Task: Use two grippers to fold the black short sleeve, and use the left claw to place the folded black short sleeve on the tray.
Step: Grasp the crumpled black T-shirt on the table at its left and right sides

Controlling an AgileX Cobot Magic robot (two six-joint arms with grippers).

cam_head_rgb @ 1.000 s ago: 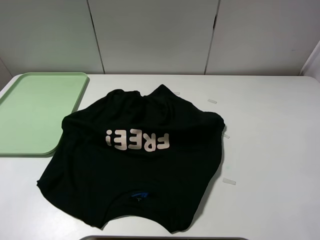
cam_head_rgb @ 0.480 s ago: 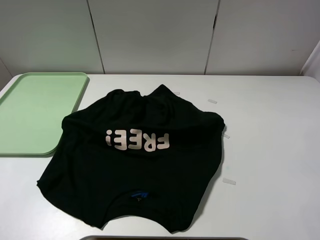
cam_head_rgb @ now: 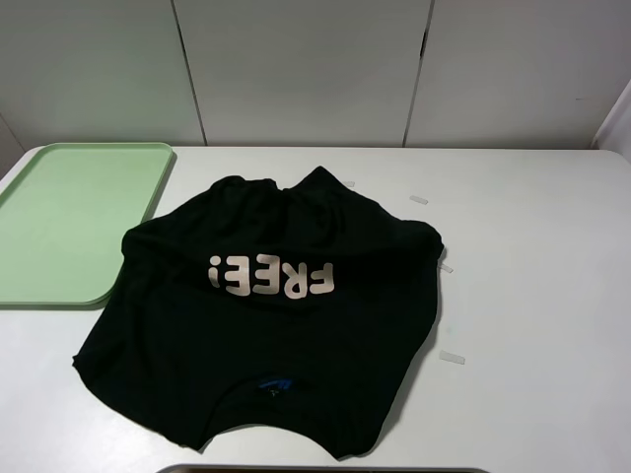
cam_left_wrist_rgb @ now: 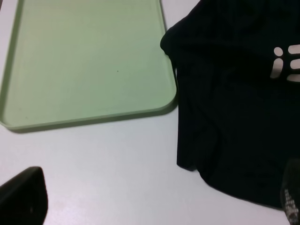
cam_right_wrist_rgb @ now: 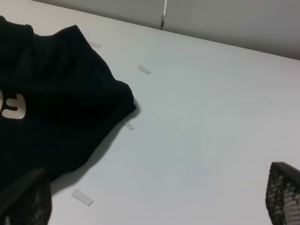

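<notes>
The black short sleeve (cam_head_rgb: 266,325) lies spread and rumpled on the white table, with the pale "FREE!" lettering (cam_head_rgb: 272,277) up and the blue neck label (cam_head_rgb: 275,384) near the front edge. The mint-green tray (cam_head_rgb: 69,222) sits empty at the far left, its corner close to the shirt. Neither arm shows in the exterior view. In the left wrist view the left claw (cam_left_wrist_rgb: 157,206) is open above the table, between the tray (cam_left_wrist_rgb: 84,61) and the shirt's edge (cam_left_wrist_rgb: 234,117). In the right wrist view the right gripper (cam_right_wrist_rgb: 154,201) is open above bare table beside the shirt (cam_right_wrist_rgb: 51,108).
Small strips of clear tape lie on the table to the right of the shirt (cam_head_rgb: 419,200), (cam_head_rgb: 452,358), (cam_head_rgb: 446,267). A dark edge (cam_head_rgb: 325,470) runs along the table's front. White wall panels stand behind the table.
</notes>
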